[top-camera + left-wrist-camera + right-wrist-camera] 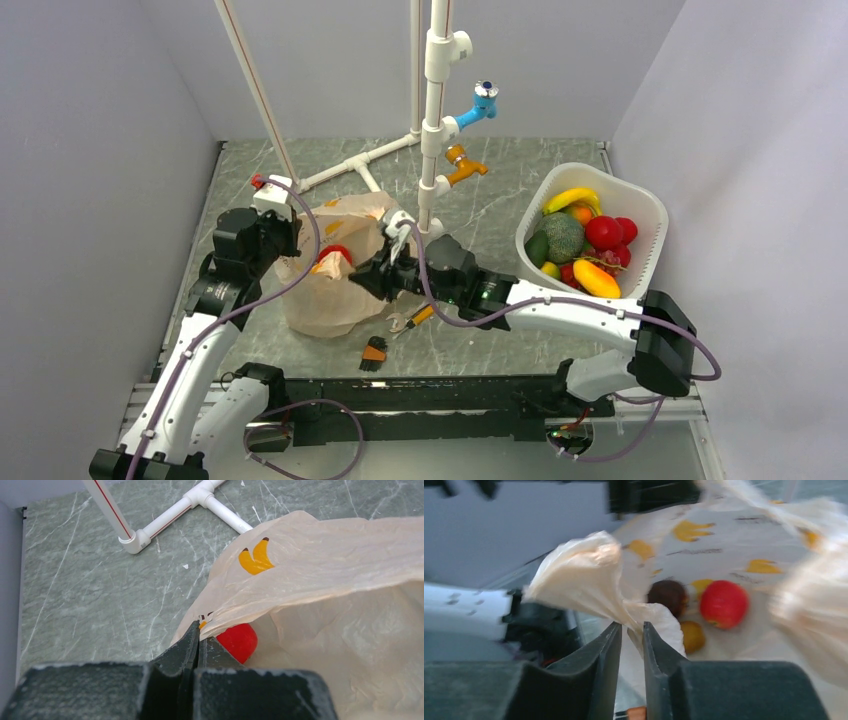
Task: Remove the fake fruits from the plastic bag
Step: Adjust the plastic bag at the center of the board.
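Note:
The peach plastic bag (325, 295) lies on the table left of centre, its mouth held open between my two grippers. My left gripper (290, 240) is shut on the bag's left edge; in the left wrist view its jaws (199, 630) pinch the film (325, 575) with no gap, and a red fruit (239, 641) sits just behind. My right gripper (378, 275) grips a bunched fold of the bag (584, 575) at its fingertips (631, 626), jaws a narrow gap apart. Inside lie a red fruit (724, 603), a dark brown one (667, 596) and a yellow-brown one (693, 636). The red fruit shows from above (335, 253).
A white slotted basket (650, 200) with a banana, other fruit and a broccoli head stands at the right. A white pipe stand (435, 120) with blue and orange taps rises behind the bag; its foot shows in the left wrist view (170, 517). A small orange-handled tool (412, 318) and a brush (373, 352) lie near the front.

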Robot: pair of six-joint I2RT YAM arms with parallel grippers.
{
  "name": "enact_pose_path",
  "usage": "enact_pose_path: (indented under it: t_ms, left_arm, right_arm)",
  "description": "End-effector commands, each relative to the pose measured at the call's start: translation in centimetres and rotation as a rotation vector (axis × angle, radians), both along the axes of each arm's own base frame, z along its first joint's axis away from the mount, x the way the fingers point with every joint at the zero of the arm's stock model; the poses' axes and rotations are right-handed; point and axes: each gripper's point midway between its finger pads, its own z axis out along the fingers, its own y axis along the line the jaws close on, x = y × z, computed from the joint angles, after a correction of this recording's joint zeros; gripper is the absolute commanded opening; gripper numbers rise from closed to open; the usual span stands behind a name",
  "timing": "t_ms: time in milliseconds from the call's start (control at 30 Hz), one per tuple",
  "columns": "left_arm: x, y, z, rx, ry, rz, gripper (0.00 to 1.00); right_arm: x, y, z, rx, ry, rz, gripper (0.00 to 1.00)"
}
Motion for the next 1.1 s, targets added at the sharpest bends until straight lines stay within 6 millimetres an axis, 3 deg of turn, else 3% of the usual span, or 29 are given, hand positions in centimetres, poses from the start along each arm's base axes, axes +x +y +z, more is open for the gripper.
enact_pose_path:
  t_ms: [0, 100, 267, 400, 567, 700, 867, 1067]
  left_arm:
    - [0.4, 0.3, 1.0, -0.001, -0.04, 0.018, 0.0]
    - [0.5, 0.5, 0.9, 0.0, -0.04, 0.032, 0.0]
    - [0.6, 0.4, 0.6, 0.003, -0.025, 0.027, 0.0]
    - [0.7, 0.5, 0.5, 0.005, -0.03, 0.036, 0.0]
    - [0.6, 0.7, 0.4, 0.009, -0.03, 0.047, 0.0]
    - [0.6, 0.6, 0.3, 0.009, -0.029, 0.042, 0.0]
    - [0.7, 0.3, 0.2, 0.007, -0.022, 0.031, 0.0]
    - [0.5, 0.1, 0.7, 0.0, -0.04, 0.018, 0.0]
  right_arm:
    - [-6.9, 3.0, 3.2, 0.112, 0.006, 0.237, 0.17]
    - [-10.4, 4.0, 1.3, 0.062, 0.015, 0.31, 0.1]
    - [-13.8, 5.6, -5.4, -0.109, 0.024, 0.395, 0.04]
    - [-14.2, 7.3, -11.7, -0.318, 0.011, 0.387, 0.0]
    - [-15.0, 9.2, -16.5, -0.498, -0.07, 0.363, 0.0]
    - [-15.3, 8.7, -16.1, -0.483, -0.063, 0.349, 0.04]
    - [-14.5, 7.0, -13.3, -0.443, -0.083, 0.296, 0.32]
    - [-14.6, 3.7, -8.3, -0.323, -0.118, 0.291, 0.6]
